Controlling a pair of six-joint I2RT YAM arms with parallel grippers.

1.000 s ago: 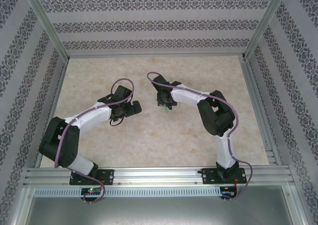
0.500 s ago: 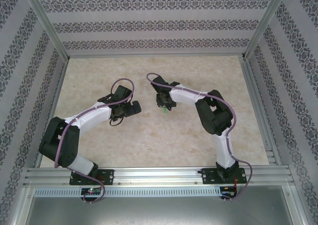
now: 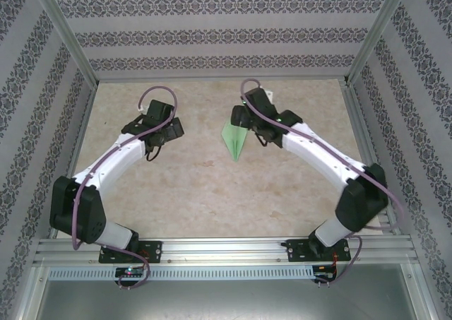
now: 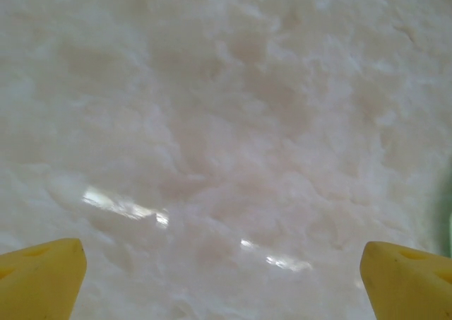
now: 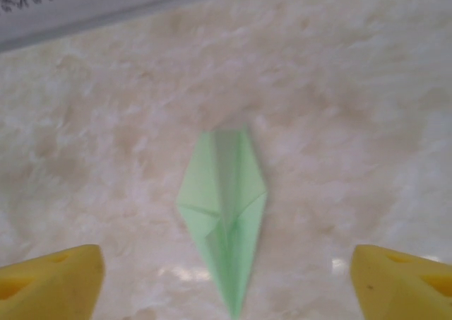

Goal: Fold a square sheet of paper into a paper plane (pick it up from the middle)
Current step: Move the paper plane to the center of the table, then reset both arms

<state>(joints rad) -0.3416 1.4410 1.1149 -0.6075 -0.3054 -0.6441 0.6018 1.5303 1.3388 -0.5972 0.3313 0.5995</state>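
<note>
Top external view is showing a narrow, pale green paper plane (image 3: 233,138) – a kite-shaped dart with one long sharp point and a centre crease – lying flat on the pale, marbled counter (image 3: 212,193). It is sitting nearer the far edge than the near one and about midway between the left and right edges, with its nose pointing toward the near edge.

Nothing is gripping it. The right pincer (image 3: 245,119) is hovering just beside its blunt tail. In the right wrist view its yellow fingertips are standing spread wide, with the paper plane (image 5: 224,217) lying on the counter between them and touching neither tip of the right pincer (image 5: 226,286). That wide stance is probably leaving the folded paper free to rest on its own creases rather than being squeezed out of shape.

The left pincer (image 3: 168,131) is hanging well apart toward the left edge. Its fingertips are likewise spread in the left wrist view, where the left pincer (image 4: 222,281) is holding nothing – most likely parked there to keep clear of the folded paper.

Judging by the dart shape, the folding is looking complete or very nearly so.
</note>
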